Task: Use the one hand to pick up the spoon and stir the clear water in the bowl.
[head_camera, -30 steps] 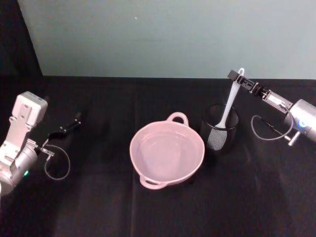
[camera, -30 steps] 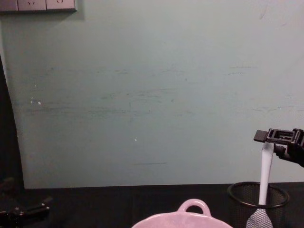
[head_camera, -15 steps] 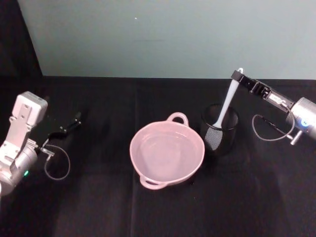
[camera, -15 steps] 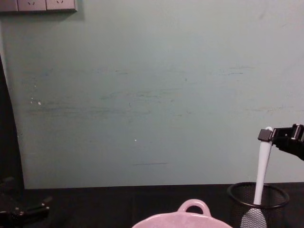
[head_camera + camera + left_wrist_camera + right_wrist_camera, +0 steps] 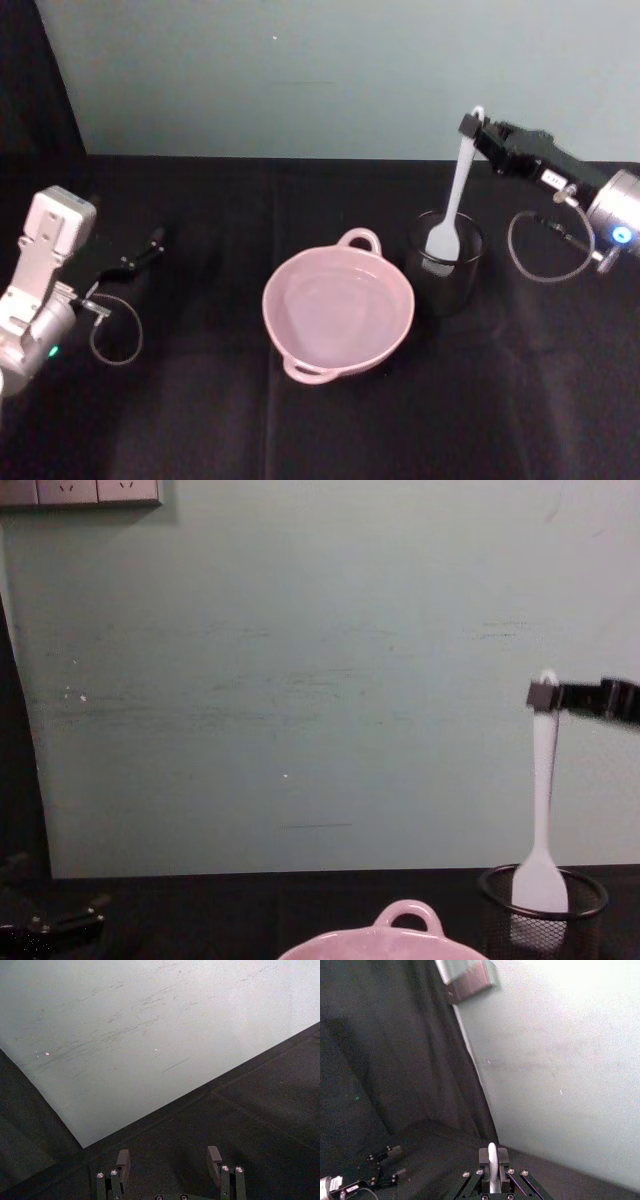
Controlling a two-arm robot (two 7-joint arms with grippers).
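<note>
My right gripper (image 5: pixel 470 125) is shut on the handle end of the white spoon (image 5: pixel 452 205), holding it upright over the black wire-mesh cup (image 5: pixel 445 270). The spoon's paddle head (image 5: pixel 539 883) sits at the height of the cup's rim, its lower part still inside. In the right wrist view the spoon handle (image 5: pixel 492 1170) stands between the closed fingers. The pale pink bowl (image 5: pixel 338 310) with looped handles rests left of the cup, clear water in it. My left gripper (image 5: pixel 170 1162) is open, parked at the table's far left (image 5: pixel 150 245).
A black cloth covers the table (image 5: pixel 200 400). A pale green wall (image 5: pixel 300 680) rises behind it, with sockets (image 5: pixel 80 490) at its upper left. Cables (image 5: pixel 115 335) loop beside both wrists.
The right gripper has risen with the spoon, drawing the paddle head up from the bottom of the mesh cup to its rim. The left arm has not moved.
</note>
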